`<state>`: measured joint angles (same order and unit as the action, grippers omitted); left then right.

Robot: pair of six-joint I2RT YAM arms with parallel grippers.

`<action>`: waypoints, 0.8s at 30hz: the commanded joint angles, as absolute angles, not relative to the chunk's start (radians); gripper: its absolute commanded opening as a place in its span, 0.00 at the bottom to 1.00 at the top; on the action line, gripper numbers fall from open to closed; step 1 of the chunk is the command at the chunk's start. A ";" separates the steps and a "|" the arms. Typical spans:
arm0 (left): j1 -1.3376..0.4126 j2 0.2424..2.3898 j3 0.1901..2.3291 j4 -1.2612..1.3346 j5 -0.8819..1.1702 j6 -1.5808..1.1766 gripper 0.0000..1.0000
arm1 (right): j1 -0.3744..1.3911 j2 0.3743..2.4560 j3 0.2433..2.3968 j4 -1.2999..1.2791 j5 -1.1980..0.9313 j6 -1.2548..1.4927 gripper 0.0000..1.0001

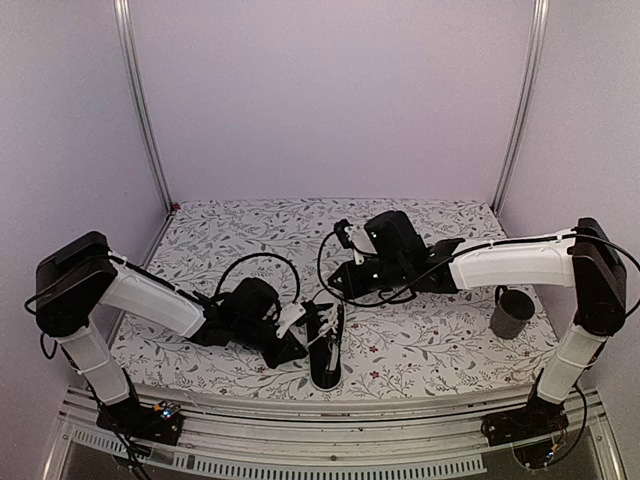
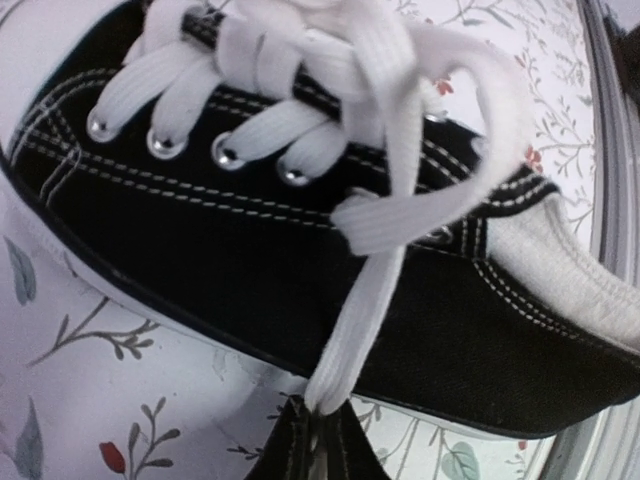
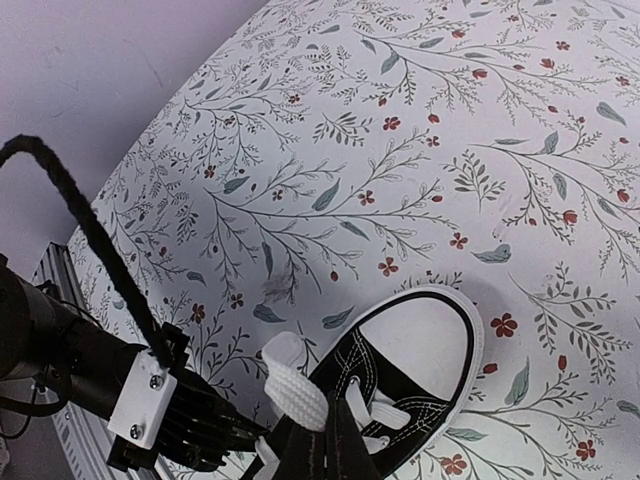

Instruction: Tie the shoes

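Observation:
The black canvas sneaker [image 1: 326, 362] with white toe cap and white laces lies near the table's front edge, toe pointing away from the arms. My left gripper [image 1: 300, 333] is beside its left flank, shut on one white lace end [image 2: 352, 320] that runs taut from the eyelets to my fingertips [image 2: 300, 440]. My right gripper [image 1: 336, 284] hovers above the toe end, shut on a loop of white lace [image 3: 297, 386] pulled up from the shoe [image 3: 420, 345]. The left gripper also shows in the right wrist view [image 3: 236, 432].
A dark grey mug [image 1: 512, 314] stands at the right, near the right arm's base. The flower-patterned table cover [image 1: 420, 345] ends just before the shoe's heel at a metal rail [image 1: 330, 408]. Black cables [image 1: 262, 264] arc over the left wrist.

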<state>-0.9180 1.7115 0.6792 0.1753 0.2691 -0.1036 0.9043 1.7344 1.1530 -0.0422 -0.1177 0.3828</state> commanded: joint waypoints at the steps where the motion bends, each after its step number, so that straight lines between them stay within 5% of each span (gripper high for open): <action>1: -0.939 1.722 0.686 0.183 0.208 -0.114 0.02 | 0.899 1.685 1.130 -0.019 -0.094 0.397 0.02; 12: -0.917 1.575 0.647 0.072 -0.050 -0.314 0.00 | 0.843 1.533 0.993 -0.079 0.024 0.541 0.02; 24: -0.853 1.446 0.558 0.002 -0.077 -0.424 0.00 | 0.676 1.323 0.661 -0.114 0.052 0.709 0.02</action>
